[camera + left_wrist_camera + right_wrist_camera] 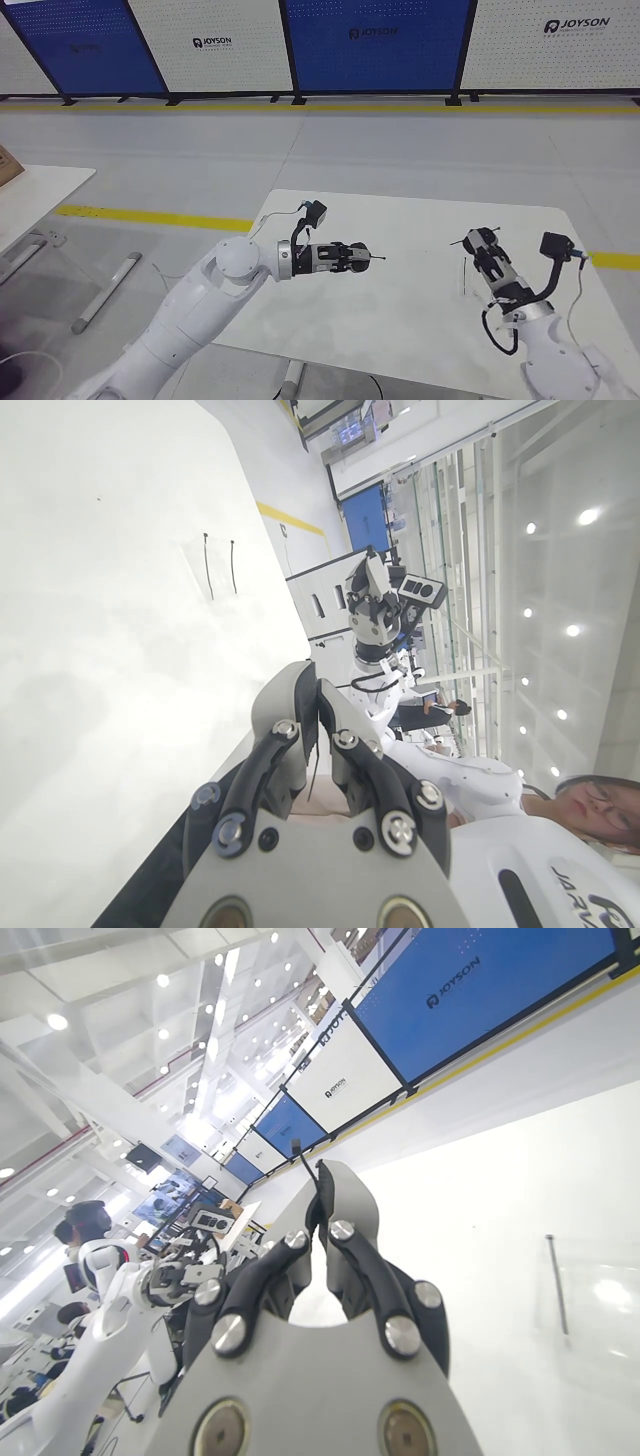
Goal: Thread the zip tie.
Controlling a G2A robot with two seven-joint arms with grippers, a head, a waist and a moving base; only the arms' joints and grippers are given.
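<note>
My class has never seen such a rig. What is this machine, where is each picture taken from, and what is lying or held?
It is a two-armed robot at a white table. The top view looks down from above its arms; the other two come from a camera on each wrist, looking along that arm's gripper. The left gripper is shut on a black zip tie. The right gripper is shut on a second zip tie, its head poking out. Two spare zip ties lie side by side on the table.
</note>
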